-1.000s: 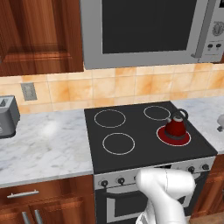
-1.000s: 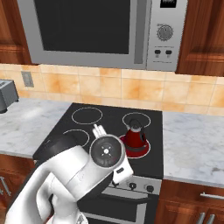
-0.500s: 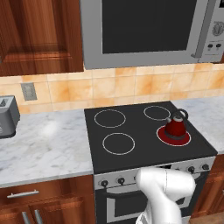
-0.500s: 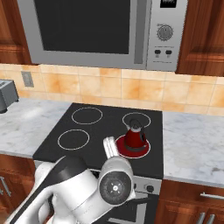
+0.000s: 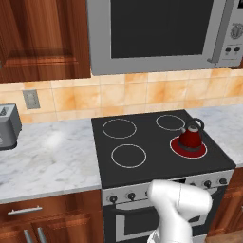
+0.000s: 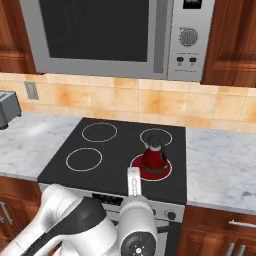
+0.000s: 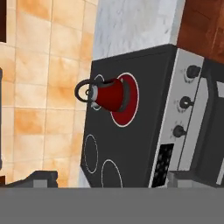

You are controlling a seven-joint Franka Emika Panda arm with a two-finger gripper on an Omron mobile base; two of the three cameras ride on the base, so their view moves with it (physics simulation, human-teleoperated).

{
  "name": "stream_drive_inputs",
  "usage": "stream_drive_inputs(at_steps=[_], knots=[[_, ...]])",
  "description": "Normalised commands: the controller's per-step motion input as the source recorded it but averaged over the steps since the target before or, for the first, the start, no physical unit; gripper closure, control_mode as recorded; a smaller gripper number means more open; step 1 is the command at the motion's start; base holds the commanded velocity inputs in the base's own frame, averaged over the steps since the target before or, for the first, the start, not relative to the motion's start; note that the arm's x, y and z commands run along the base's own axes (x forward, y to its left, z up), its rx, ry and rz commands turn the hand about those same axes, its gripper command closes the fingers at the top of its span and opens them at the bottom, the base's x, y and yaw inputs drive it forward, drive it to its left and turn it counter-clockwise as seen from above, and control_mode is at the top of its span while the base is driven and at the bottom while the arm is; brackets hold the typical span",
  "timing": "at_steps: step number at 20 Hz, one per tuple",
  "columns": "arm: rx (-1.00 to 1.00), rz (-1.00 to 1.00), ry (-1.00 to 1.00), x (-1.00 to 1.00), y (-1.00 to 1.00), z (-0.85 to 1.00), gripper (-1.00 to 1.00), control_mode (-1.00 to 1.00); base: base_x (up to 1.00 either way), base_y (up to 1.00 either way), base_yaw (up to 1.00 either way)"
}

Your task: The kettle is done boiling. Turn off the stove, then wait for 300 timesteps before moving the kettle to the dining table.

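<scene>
The red kettle (image 5: 191, 136) (image 6: 154, 156) stands upright on the front right burner of the stove (image 5: 152, 163), and that burner glows red (image 6: 165, 172). The hand view is rolled sideways and looks at the kettle (image 7: 109, 94) from in front of the steel panel, where three dark knobs (image 7: 186, 102) show. My gripper (image 7: 116, 178) is open, its fingertips (image 7: 43, 177) wide apart with nothing between them, and it is well short of kettle and knobs. My white arm (image 6: 135, 225) hangs low before the oven front. The dining table is out of view.
A steel microwave (image 5: 156, 33) hangs above the cooktop. Marble counters (image 5: 47, 156) (image 6: 220, 160) flank the stove on both sides. A toaster (image 5: 8, 126) sits at the far left by a wall outlet (image 5: 31, 98). Wood cabinets and drawers run below.
My arm has folded lower and swung to the right in front of the oven. The kettle and the glowing burner are unchanged.
</scene>
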Motion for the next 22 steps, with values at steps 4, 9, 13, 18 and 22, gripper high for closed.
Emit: stream_drive_inputs(at_steps=[4, 9, 13, 18, 22], knots=[[0.22, -0.06, -0.13, -0.03, 0.0, -0.23, -1.0, -1.0, 0.0, 0.0, 0.0], [0.22, -0.07, -0.09, -0.02, 0.0, -0.24, -1.0, -1.0, 0.0, 0.0, 0.0], [0.17, -0.08, -0.04, -0.01, -0.11, -0.25, -1.0, -1.0, 0.0, 0.0, 0.0], [0.11, -0.05, -0.01, 0.0, -0.22, -0.17, -1.0, -1.0, 0.0, 0.0, 0.0], [0.06, -0.05, -0.05, 0.0, -0.2, -0.23, -1.0, -1.0, 0.0, 0.0, 0.0]])
